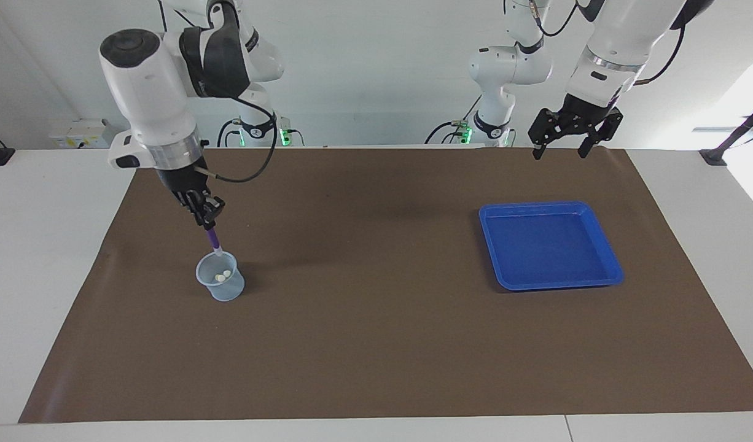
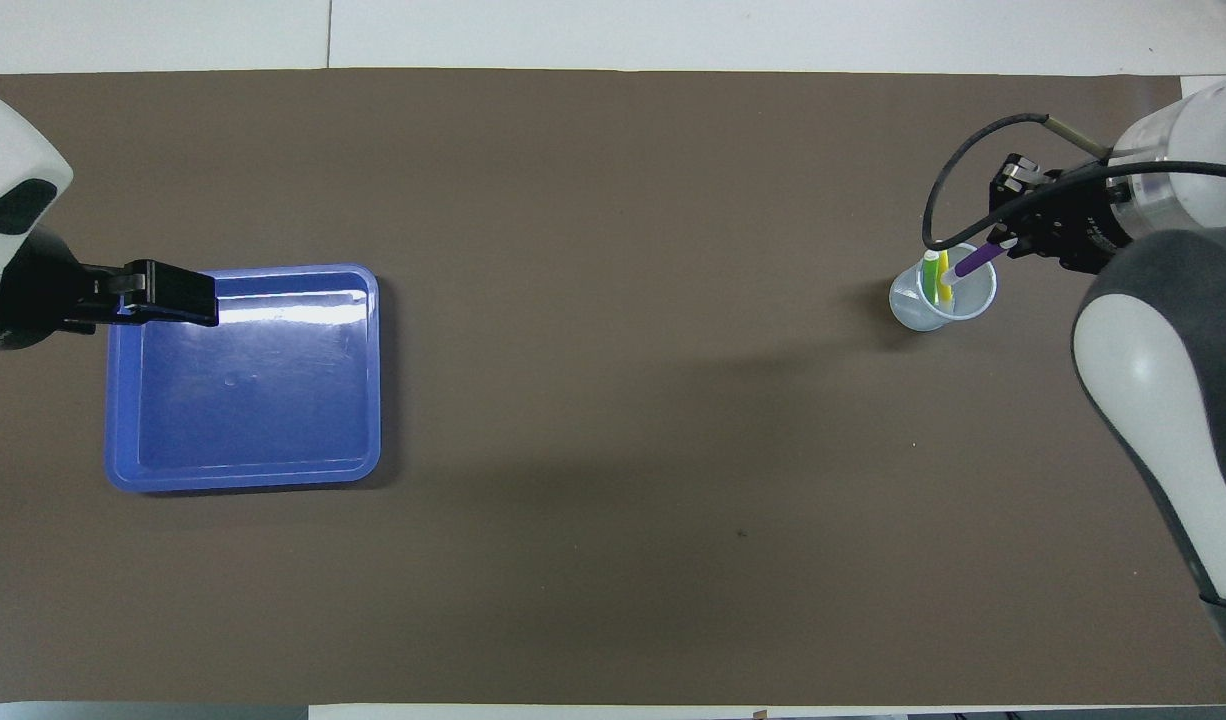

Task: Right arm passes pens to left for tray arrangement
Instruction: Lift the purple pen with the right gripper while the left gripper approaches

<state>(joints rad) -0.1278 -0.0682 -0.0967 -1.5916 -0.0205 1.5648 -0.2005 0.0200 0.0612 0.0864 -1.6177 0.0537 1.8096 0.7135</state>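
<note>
A brown mat (image 1: 376, 344) is spread over most of a white table (image 1: 45, 258), whose bare surface is left showing along the mat's edges. A small translucent pale-blue cup (image 1: 220, 277) is stood upright on the mat toward the right arm's end.

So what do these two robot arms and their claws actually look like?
Both arms are glossy white with rounded, chunky segments, dark grey or black joint caps and bands, and a silvery ring at the wrist. Each ends in a small black two-fingered claw: the right claw, the left claw. Thin black cables loop alongside the wrists, and green lights glow at the bases.
</note>
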